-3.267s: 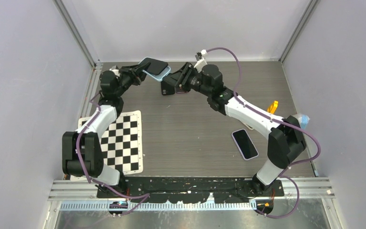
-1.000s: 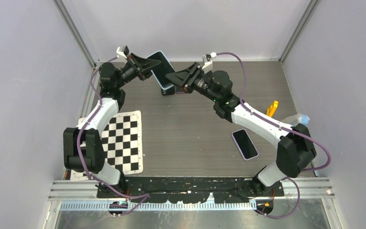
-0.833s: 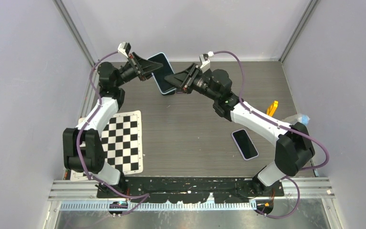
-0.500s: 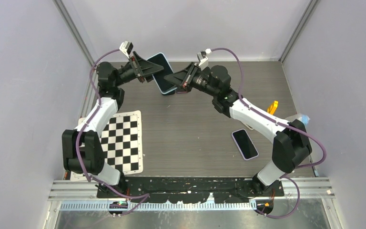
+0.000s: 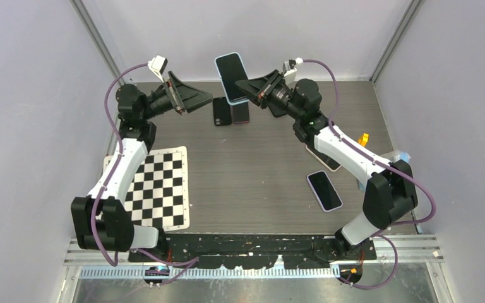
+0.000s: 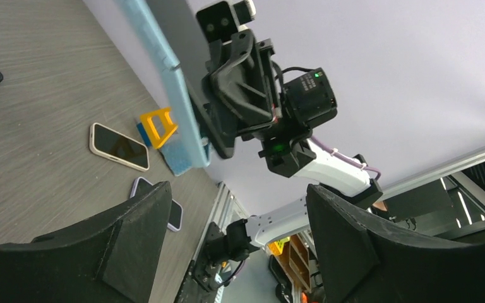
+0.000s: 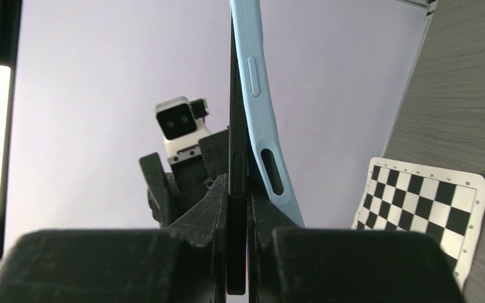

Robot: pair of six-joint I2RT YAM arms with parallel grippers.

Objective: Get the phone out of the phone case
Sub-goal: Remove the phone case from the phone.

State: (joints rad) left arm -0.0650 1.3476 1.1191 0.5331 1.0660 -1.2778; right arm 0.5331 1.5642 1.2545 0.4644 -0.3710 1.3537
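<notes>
The right gripper (image 5: pixel 242 86) clamped a dark phone (image 5: pixel 230 71) and held it upright in the air near the back wall, above the grey table (image 5: pixel 259 164). Seen edge-on from the right wrist, the blue phone case (image 7: pixel 260 120) hugged the phone's far end but flared away from it nearer the fingers. The left gripper (image 6: pixel 237 189) hung close by, jaws spread wide and empty. Another handset (image 5: pixel 324 190) lay flat, well apart.

Left arm: reaching to the back middle, wrist lifting off the table.
Left gripper (image 5: pixel 208 101): pointing right, fingers spreading wide.
Right arm: stretching far, wrist lifting.
Right gripper (image 5: pixel 242 86): pointing left, pinching the phone (image 5: pixel 230 74).
</notes>
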